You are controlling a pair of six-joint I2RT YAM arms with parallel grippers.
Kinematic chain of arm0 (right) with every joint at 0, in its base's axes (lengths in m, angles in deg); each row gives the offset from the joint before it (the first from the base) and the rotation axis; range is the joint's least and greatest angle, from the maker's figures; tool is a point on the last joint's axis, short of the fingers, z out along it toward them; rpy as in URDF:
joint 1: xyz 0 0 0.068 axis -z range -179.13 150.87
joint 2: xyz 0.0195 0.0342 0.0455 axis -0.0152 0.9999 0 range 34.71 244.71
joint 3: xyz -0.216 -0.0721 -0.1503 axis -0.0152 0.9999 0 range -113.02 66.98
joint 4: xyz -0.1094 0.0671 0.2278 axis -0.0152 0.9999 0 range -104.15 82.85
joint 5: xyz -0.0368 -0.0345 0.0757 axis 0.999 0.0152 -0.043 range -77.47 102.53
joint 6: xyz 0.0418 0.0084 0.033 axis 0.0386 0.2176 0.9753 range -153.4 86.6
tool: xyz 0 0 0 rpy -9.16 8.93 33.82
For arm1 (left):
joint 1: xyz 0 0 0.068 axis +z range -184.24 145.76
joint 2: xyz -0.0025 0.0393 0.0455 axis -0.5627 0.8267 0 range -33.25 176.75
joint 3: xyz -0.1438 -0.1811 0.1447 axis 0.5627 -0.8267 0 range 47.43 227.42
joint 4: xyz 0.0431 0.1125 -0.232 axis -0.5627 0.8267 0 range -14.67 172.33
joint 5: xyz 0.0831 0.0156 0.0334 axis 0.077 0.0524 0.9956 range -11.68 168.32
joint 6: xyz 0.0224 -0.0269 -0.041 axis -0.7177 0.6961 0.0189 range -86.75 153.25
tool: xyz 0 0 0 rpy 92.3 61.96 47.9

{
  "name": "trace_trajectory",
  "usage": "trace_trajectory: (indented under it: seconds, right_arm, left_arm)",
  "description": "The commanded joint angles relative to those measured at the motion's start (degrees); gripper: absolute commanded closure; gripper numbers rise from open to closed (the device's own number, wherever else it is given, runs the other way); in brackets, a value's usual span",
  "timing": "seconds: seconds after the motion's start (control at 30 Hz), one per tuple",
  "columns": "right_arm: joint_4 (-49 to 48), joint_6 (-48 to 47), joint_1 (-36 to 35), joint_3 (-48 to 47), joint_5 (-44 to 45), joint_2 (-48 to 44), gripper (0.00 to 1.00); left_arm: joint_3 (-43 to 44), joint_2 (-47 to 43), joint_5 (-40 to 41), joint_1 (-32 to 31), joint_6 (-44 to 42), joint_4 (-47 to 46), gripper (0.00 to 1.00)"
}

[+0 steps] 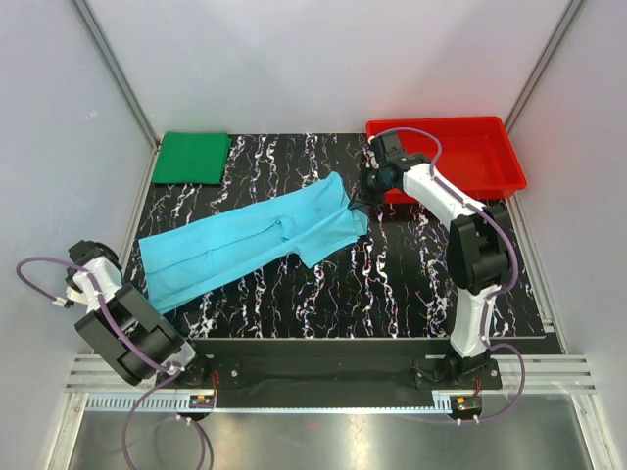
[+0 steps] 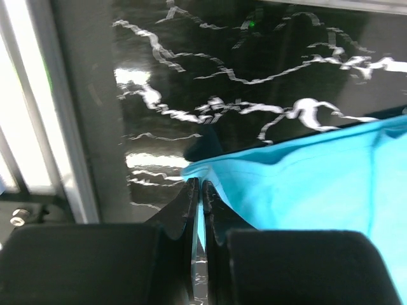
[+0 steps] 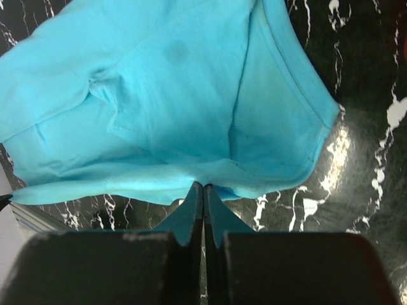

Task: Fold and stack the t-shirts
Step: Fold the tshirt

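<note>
- The cyan t-shirt (image 1: 255,240) is lying across the middle of the black marbled table (image 1: 392,284). It is stretching in a long diagonal band from the near left towards the far right.
- The right gripper (image 1: 353,206) is reaching down at the shirt's far right end, just in front of the red tray (image 1: 470,152). In the right wrist view its jaws are pressing tight together on the hem, with the cloth fanning out away from the fingertips (image 3: 194,203).
- Cloth around that pinch is lifting slightly and gathering into soft folds. One sleeve is hanging towards the near side.
- The left gripper (image 2: 197,184) is sitting at the shirt's near left corner, close to the table's left edge and the metal frame rail (image 2: 76,159). Its jaws are standing almost together, and a thin sliver of cyan cloth is showing in the slit between them, so it is gripping that corner.
- From above, the left arm (image 1: 118,323) is crouching low at the near left and hiding its own fingers.
- The green t-shirt (image 1: 193,157) is resting as a flat folded square at the far left corner of the table, well apart from the cyan one.
- The red tray is sitting at the far right corner.
</note>
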Motion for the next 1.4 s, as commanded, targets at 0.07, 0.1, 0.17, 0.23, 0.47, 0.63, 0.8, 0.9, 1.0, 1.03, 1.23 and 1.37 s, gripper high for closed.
trace_trajectory:
  seconds: [0.07, 0.1, 0.17, 0.23, 0.47, 0.63, 0.8, 0.9, 1.0, 1.03, 1.23, 1.37]
  right_arm:
    - [0.9, -1.0, 0.7, -6.5, -1.1, 3.8, 1.00]
    - [1.4, -1.2, 0.7, -7.4, -1.1, 4.8, 1.00]
    - [2.0, -1.3, 0.6, -8.6, -1.1, 5.8, 1.00]
    - [2.2, -1.3, 0.7, -9.7, -1.5, 7.0, 1.00]
    - [3.1, -1.0, 0.8, -12.8, -1.3, 10.3, 1.00]
    - [3.9, -1.0, 1.0, -14.6, -0.9, 11.6, 1.00]
    - [4.4, -1.0, 1.2, -15.7, -0.9, 12.8, 1.00]
    - [4.4, -0.8, 1.4, -16.4, -1.2, 13.7, 1.00]
    - [4.8, -0.7, 1.3, -17.4, -1.5, 14.7, 1.00]
    - [4.9, -0.8, 1.3, -17.6, -1.5, 14.9, 1.00]
    - [5.6, -0.7, 1.4, -18.4, -1.9, 15.7, 1.00]
    - [5.8, -0.7, 1.4, -18.8, -1.9, 16.2, 1.00]
  left_arm:
    - [3.9, 2.1, -1.1, -1.2, -0.9, -3.5, 0.93]
    - [4.4, 2.7, -1.0, -1.5, -0.8, -3.5, 0.93]
    - [4.9, 3.3, -1.0, -1.8, -0.9, -4.1, 0.92]
    - [6.2, 4.3, -0.9, -2.0, -1.0, -4.4, 0.92]
    - [10.7, 7.8, -1.3, -4.8, -0.7, -4.6, 0.91]
    - [13.1, 10.5, -0.8, -6.7, -0.1, -4.7, 0.90]
    - [14.4, 13.2, -0.9, -7.5, 0.9, -4.9, 0.90]
    - [15.4, 13.5, -0.7, -7.9, 1.0, -5.0, 0.90]
    - [17.2, 14.7, -0.6, -7.9, 1.0, -5.0, 0.90]
    - [17.6, 15.0, -0.7, -8.0, 1.0, -4.9, 0.90]
    - [19.4, 16.4, -0.9, -8.6, 1.4, -5.0, 0.90]
    - [20.8, 18.7, -1.0, -9.1, 1.4, -4.8, 0.90]
